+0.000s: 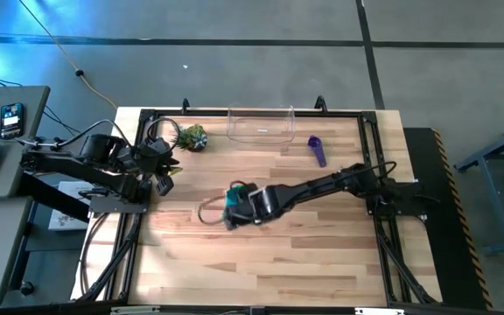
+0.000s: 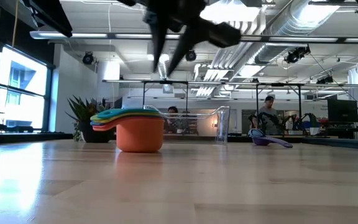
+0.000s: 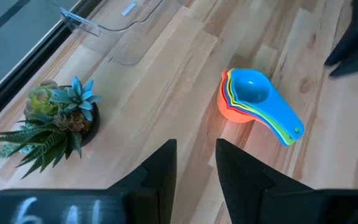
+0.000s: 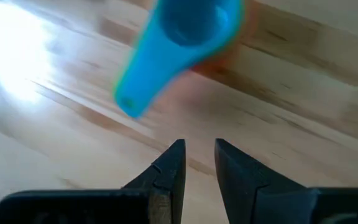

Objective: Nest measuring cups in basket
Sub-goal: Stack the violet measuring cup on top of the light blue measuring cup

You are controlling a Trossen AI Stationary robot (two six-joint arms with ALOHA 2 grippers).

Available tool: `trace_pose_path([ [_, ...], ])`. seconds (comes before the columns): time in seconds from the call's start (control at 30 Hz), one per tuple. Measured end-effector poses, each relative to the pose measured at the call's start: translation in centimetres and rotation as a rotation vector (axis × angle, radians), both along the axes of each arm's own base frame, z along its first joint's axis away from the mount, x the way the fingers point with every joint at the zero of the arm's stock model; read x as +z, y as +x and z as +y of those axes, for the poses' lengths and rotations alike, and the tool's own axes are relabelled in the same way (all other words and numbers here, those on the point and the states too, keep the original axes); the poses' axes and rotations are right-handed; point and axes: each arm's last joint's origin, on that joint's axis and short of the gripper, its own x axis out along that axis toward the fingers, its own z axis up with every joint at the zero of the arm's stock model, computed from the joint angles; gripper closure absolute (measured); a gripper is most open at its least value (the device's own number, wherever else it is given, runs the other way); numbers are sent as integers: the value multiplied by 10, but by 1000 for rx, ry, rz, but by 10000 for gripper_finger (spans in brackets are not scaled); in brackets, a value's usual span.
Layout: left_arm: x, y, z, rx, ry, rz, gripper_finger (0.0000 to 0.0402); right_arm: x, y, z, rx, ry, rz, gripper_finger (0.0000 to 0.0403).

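Note:
Several measuring cups sit nested in one stack [image 3: 248,94], orange at the bottom and blue on top, upright on the table [image 2: 135,129] [image 1: 232,199], with the handles fanned to one side. The purple cup [image 1: 317,150] [image 2: 267,141] lies alone near the basket. The clear basket [image 1: 261,124] [image 2: 194,127] stands at the far edge. My right gripper [image 4: 199,155] [image 2: 164,65] hovers open just above the stack, touching nothing. My left gripper [image 3: 196,165] waits at the table's left side [image 1: 160,172], its fingers narrowly open.
A small potted succulent [image 1: 192,137] [image 3: 55,118] stands near the far-left corner, left of the basket. A dark metal frame [image 1: 370,131] runs around the wooden table top. People are in the room behind the table in the low view.

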Motion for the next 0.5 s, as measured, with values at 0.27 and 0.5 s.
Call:
trace_pose_path([
  [0.27, 0, 0, 0, -39, 33, 15, 298, -4, -42, 2, 47, -152, 402, 325],
  [0.5, 0, 1, 0, -49, 43, 16, 298, -2, -38, -24, 177, -269, 442, 325],
])
